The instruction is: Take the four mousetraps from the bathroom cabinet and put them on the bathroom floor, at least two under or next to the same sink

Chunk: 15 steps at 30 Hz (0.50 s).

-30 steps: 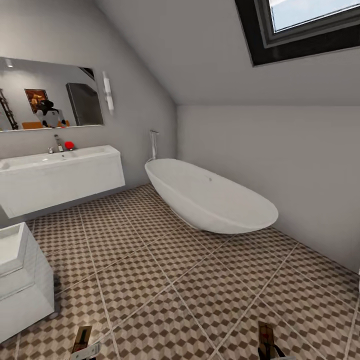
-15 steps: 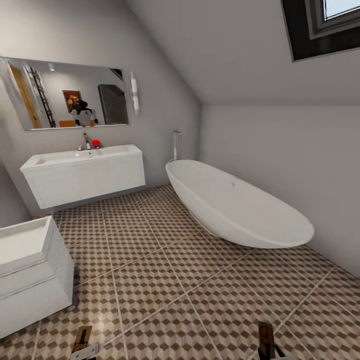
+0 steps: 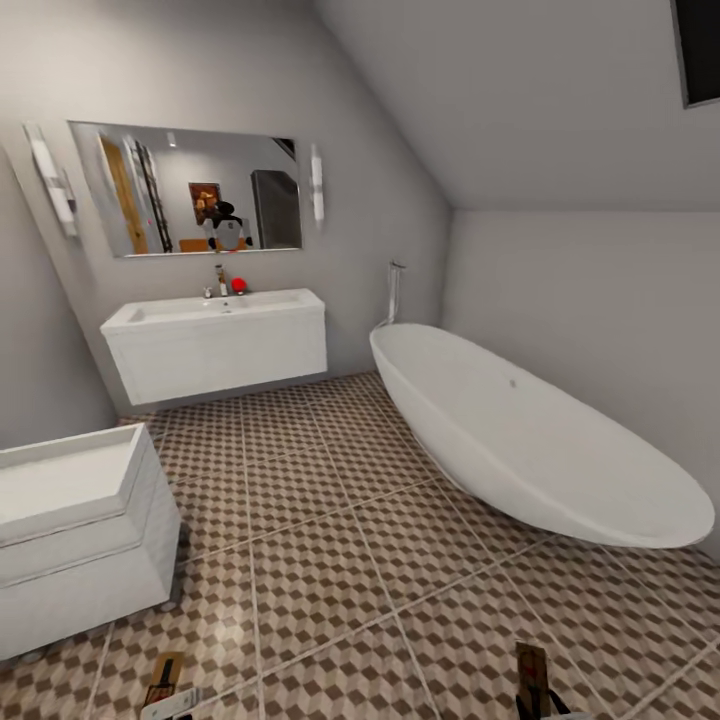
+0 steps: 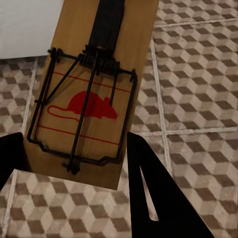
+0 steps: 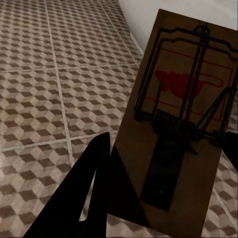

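each gripper is closed on a mousetrap, held above the tiled floor. the left gripper pinches a light wooden trap with a red mouse print; the right gripper pinches a shadowed trap. the sink is ahead on the far wall, bathtub to its right.

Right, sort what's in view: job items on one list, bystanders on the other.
Job items: mousetrap in the left claw; mousetrap in the right claw; bathroom floor; bathroom sink.

Bystanders: bathtub; mirror; white unit beside the robot's left; red item by the tap.
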Available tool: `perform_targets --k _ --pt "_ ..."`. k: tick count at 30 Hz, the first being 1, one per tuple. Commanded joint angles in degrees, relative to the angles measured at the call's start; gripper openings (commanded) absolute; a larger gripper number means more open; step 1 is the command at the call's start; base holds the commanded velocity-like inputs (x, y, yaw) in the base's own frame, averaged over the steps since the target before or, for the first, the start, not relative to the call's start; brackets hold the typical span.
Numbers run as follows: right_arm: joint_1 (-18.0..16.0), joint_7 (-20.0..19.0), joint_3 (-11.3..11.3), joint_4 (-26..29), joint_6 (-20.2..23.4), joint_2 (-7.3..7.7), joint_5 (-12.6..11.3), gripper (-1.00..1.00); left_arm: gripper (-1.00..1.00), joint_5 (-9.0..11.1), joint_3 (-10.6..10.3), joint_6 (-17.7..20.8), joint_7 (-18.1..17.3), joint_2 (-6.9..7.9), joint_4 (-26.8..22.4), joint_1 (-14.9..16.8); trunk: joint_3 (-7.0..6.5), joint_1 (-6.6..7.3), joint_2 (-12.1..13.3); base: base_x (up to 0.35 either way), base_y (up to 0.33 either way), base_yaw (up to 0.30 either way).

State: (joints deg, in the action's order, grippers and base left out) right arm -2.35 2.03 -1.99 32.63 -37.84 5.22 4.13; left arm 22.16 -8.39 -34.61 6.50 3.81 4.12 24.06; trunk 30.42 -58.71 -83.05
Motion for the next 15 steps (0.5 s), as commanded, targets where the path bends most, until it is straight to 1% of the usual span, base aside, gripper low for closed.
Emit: perform_targets --k 1,8,11,15 --pt "-0.02 0.08 -0.12 -0.02 -0.13 0.05 0.17 -1.0 -1.0 0.09 -0.5 -0.28 0.19 -0.03 0.21 0.11 0.06 -0.02 -0.03 0.222 -0.195 0.285" --pt "-0.02 0.02 -0.12 -0.02 -0.13 0.05 0.16 -1.0 -1.0 0.09 -0.52 -0.28 0.18 -0.03 0.23 0.11 0.06 -0.02 -0.03 0.228 -0.203 0.279" --pt "-0.02 0.0 -0.12 -0.02 -0.13 0.05 0.17 -1.0 -1.0 0.08 -0.5 -0.28 0.18 -0.03 0.25 0.11 0.06 -0.02 -0.03 0.229 -0.205 0.097" --pt "-0.02 0.0 -0.12 -0.02 -0.13 0.05 0.18 -1.0 -1.0 0.08 -0.5 -0.28 0.18 -0.03 0.22 0.11 0.06 -0.02 -0.03 0.23 -0.205 0.016"
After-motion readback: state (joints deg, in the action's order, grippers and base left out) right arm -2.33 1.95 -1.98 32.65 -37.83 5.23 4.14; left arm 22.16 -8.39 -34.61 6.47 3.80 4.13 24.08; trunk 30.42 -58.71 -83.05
